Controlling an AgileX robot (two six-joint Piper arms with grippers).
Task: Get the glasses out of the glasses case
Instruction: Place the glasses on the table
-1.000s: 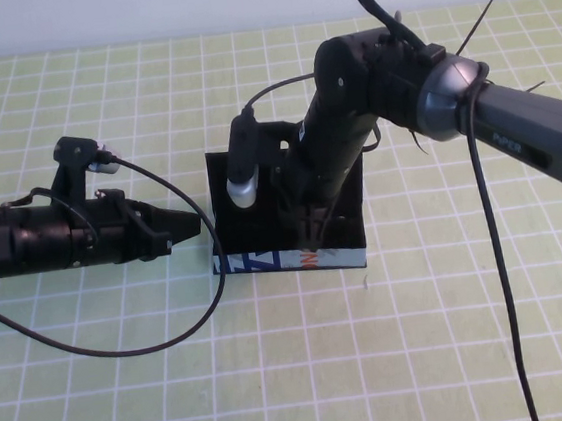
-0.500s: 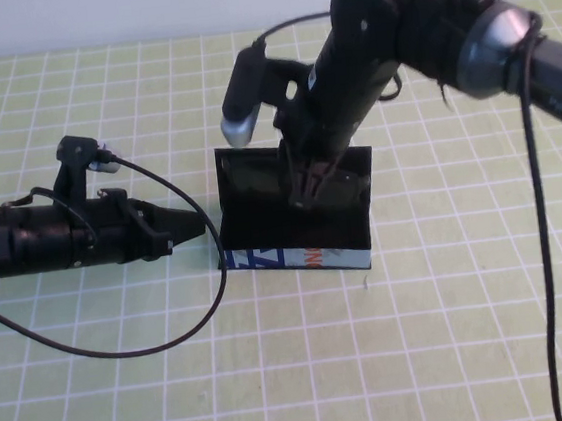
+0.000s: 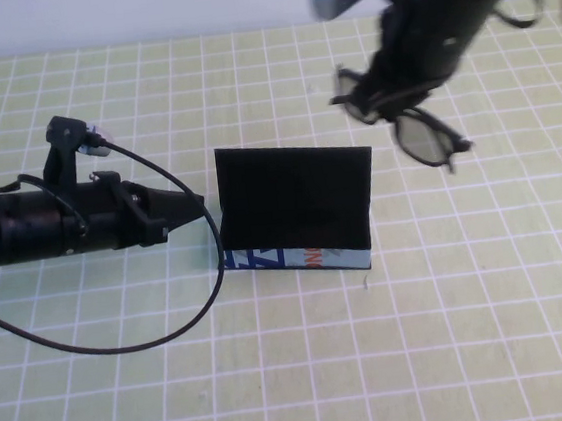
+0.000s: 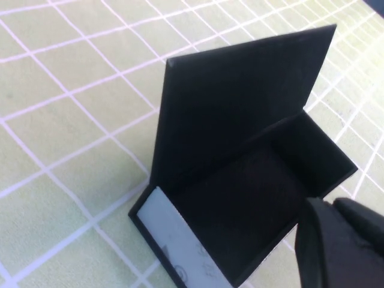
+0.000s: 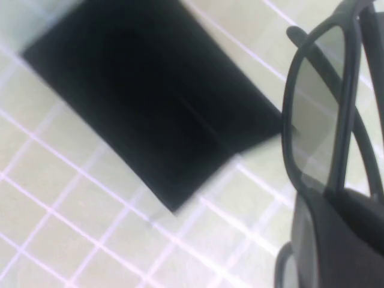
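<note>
The glasses case (image 3: 295, 204) stands open on the mat, black lid upright, light blue printed front (image 3: 296, 259) facing me; its black inside (image 4: 240, 186) shows nothing in it. The dark-framed glasses (image 3: 405, 125) hang in the air above and to the right of the case, with my right gripper (image 3: 385, 91) shut on them near the frame's middle. In the right wrist view a lens and rim of the glasses (image 5: 324, 114) show beside the gripper (image 5: 342, 234), with the case (image 5: 150, 90) below. My left gripper (image 3: 197, 216) hovers at the case's left end, shut, its fingertips (image 4: 339, 240) close to the case wall.
A green mat (image 3: 308, 369) with a white grid covers the table. A black cable (image 3: 124, 343) loops from the left arm over the mat in front of it. A white wall borders the far edge.
My right gripper has risen out of the case and moved up and to the right, carrying the glasses clear of it. The case now stands unobstructed. The left arm has barely moved.
</note>
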